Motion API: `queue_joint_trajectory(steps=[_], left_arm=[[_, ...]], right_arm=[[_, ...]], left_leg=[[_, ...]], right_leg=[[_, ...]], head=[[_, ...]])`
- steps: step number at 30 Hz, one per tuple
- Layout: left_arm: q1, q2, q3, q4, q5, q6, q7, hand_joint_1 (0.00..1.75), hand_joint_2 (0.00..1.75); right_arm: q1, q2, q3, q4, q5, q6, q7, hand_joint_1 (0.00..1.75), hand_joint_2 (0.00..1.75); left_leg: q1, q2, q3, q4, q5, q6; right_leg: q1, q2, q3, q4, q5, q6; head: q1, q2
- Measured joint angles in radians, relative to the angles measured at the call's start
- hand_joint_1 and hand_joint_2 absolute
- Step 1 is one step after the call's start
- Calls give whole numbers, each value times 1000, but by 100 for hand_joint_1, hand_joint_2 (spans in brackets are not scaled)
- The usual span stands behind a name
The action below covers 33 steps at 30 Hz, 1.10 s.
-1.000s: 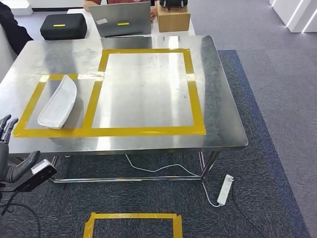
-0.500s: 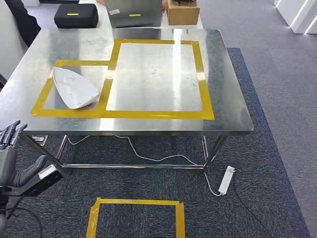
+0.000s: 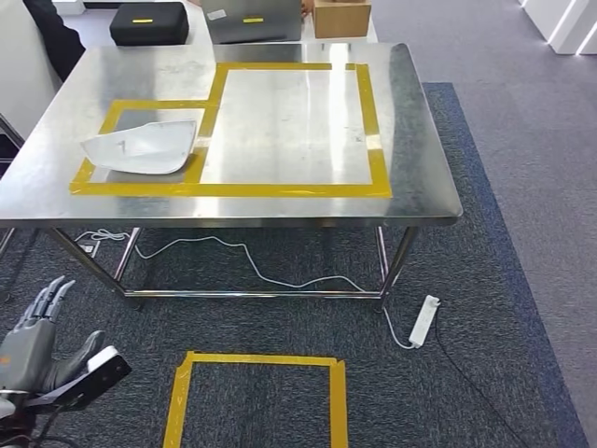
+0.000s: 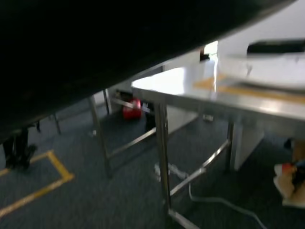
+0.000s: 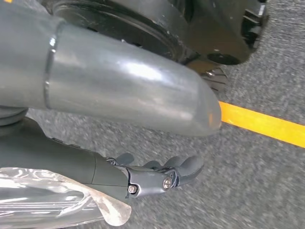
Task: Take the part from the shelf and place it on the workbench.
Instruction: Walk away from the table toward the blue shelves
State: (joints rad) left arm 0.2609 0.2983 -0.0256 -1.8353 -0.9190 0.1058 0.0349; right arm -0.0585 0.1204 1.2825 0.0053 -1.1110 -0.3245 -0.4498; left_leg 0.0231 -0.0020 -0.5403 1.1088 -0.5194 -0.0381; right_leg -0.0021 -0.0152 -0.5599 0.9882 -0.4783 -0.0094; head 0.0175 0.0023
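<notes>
The part (image 3: pixel 141 147), a white curved shell, lies flat on the steel workbench (image 3: pixel 415 168), inside the smaller yellow-taped box (image 3: pixel 91 173) at its left end. From the left wrist view the part (image 4: pixel 266 69) is seen side-on, on top of the bench (image 4: pixel 230 102). My left hand (image 3: pixel 35 350) hangs low over the carpet, well short of the bench, fingers apart and holding nothing. My right hand (image 5: pixel 158 176) hangs over the floor with its fingers stretched out and nothing in them.
A larger taped rectangle (image 3: pixel 377 149) covers the bench's middle. A black case (image 3: pixel 147 23), a grey case (image 3: pixel 242 19) and a cardboard box (image 3: pixel 341 17) stand behind the bench. A person's dark sleeve (image 3: pixel 52 37) is at far left. A taped square (image 3: pixel 260 359) and a power strip (image 3: pixel 420 320) lie on the carpet.
The camera has drawn back, so the bench sits higher and farther in the picture. The part has turned within its taped box and now lies crosswise. My left hand hangs lower.
</notes>
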Motion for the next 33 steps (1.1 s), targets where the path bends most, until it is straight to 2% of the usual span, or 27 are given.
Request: queue_joint_trajectory(steps=[1,2,3,5,6,7,8,10,11,12,13,15,17,18,19,20,21,22,23,25,26,27,28,29,30,31,33], left_arm=[[12,-18,0,18,20,-7,6,0,0],[24,-39,0,39,40,-14,10,0,0],[35,-59,0,64,61,-22,13,0,0],[52,-103,2,129,97,-40,7,0,0],[56,-128,4,170,113,-48,-1,0,0],[58,-151,6,212,125,-55,-9,0,0],[59,-176,9,260,140,-61,-17,0,0],[55,-222,19,367,174,-68,-30,0,0],[49,-244,23,438,191,-68,-35,0,0],[42,-263,27,506,204,-66,-39,0,0],[36,-280,31,570,211,-60,-41,0,0],[27,-312,41,671,227,-52,-30,0,0],[13,-347,59,759,248,-44,6,0,0],[2,-363,71,809,259,-33,25,0,0],[-9,-379,84,863,269,-17,39,0,0],[-19,-391,99,918,278,2,47,0,0],[-28,-401,115,974,287,19,52,0,0],[-34,-409,131,1024,293,31,55,0,0],[-39,-416,144,1066,297,38,56,0,0],[-52,-426,162,1133,300,44,54,0,0],[-63,-430,170,1162,300,48,50,0,0],[-75,-433,177,1191,302,53,42,0,0],[-87,-435,184,1218,304,62,30,0,0],[-97,-438,191,1243,306,72,17,0,0],[-106,-440,197,1264,308,82,6,0,0],[-114,-442,203,1283,309,90,-1,0,0],[-126,-445,210,1313,308,99,-8,0,0]], right_arm=[[-2,0,-1,0,-6,4,8,0,0],[-4,0,-2,0,-13,8,16,0,0],[-6,0,-4,0,-20,13,24,0,0],[-7,-1,-9,0,-41,27,41,0,0],[-7,-1,-13,0,-53,35,51,0,0],[-7,-2,-16,0,-65,42,60,0,0],[-8,-3,-21,0,-76,49,70,0,0],[-11,-4,-29,0,-92,60,89,0,0],[-12,-6,-33,0,-100,66,100,0,0],[-14,-7,-35,0,-106,70,109,0,0],[-15,-9,-36,0,-111,73,115,0,0],[-19,-14,-39,0,-120,76,125,0,0],[-26,-19,-43,0,-131,79,140,0,0],[-29,-21,-46,0,-139,81,152,0,0],[-30,-23,-50,0,-148,82,166,0,0],[-30,-24,-54,0,-157,82,181,0,0],[-29,-24,-57,0,-165,81,194,0,0],[-27,-25,-60,0,-171,80,204,0,0],[-25,-25,-62,0,-176,79,212,0,0],[-23,-25,-65,0,-185,80,219,0,0],[-23,-26,-68,0,-192,83,220,0,0],[-23,-26,-72,0,-202,89,219,0,0],[-23,-27,-79,0,-217,98,217,0,0],[-23,-28,-88,0,-234,107,213,0,0],[-23,-28,-98,0,-249,115,210,0,0],[-22,-28,-108,0,-262,121,207,0,0],[-21,-29,-124,0,-275,126,203,0,0]], left_leg=[[0,0,37,-59,-5,4],[-2,-1,56,-97,-14,9],[-6,-2,61,-111,-21,17],[-8,-1,45,-113,-7,36],[-8,0,35,-114,2,47],[-7,1,23,-115,13,57],[-6,3,10,-116,24,64],[-9,4,-17,-116,45,70],[-10,4,-32,-115,56,71],[-12,4,-46,-114,67,72],[-14,5,-60,-113,77,71],[-17,4,-81,-112,97,69],[-20,2,-94,-111,119,63],[-21,1,-96,-113,130,58],[-21,1,-98,-116,142,53],[-20,0,-100,-119,150,48],[-18,-1,-104,-117,141,41],[-18,-1,-110,-100,112,35],[-17,-2,-120,-62,63,29],[-15,-1,-142,64,-47,20],[-14,-1,-147,125,-75,17],[-13,-1,-142,166,-76,16],[-13,-1,-124,175,-55,15],[-12,-1,-91,150,-27,15],[-12,-1,-44,96,-7,17],[-12,-1,8,25,-4,20],[-16,-2,76,-85,-26,31]], right_leg=[[1,0,-12,9,3,5],[1,1,-19,15,8,12],[2,1,-25,17,15,19],[-1,3,-33,18,23,34],[-3,4,-42,26,9,40],[-4,6,-55,49,-22,45],[-6,8,-72,91,-71,48],[-6,11,-102,212,-162,51],[-6,11,-104,262,-178,51],[-5,12,-94,286,-170,50],[-5,12,-68,277,-142,47],[-1,15,28,167,-88,37],[4,20,139,8,-89,26],[7,22,170,-44,-99,23],[9,22,180,-68,-103,21],[8,21,172,-71,-97,19],[6,18,163,-71,-86,14],[4,15,152,-71,-74,7],[2,12,138,-71,-62,1],[2,5,106,-61,-41,-6],[2,2,90,-53,-31,-5],[2,-2,71,-43,-23,-4],[2,-5,52,-32,-15,-2],[2,-6,32,-19,-8,0],[1,-7,12,-6,-3,3],[2,-7,-6,7,3,8],[3,-6,-28,24,16,18]], head=[[1,0],[1,0],[1,0],[1,0],[1,0],[2,0],[3,0],[4,0],[4,0],[4,0],[4,0],[4,0],[5,0],[7,0],[8,0],[8,0],[9,0],[6,0],[3,0],[-3,0],[-3,0],[-3,0],[-3,0],[-3,0],[-3,0],[-3,0],[-3,0]])
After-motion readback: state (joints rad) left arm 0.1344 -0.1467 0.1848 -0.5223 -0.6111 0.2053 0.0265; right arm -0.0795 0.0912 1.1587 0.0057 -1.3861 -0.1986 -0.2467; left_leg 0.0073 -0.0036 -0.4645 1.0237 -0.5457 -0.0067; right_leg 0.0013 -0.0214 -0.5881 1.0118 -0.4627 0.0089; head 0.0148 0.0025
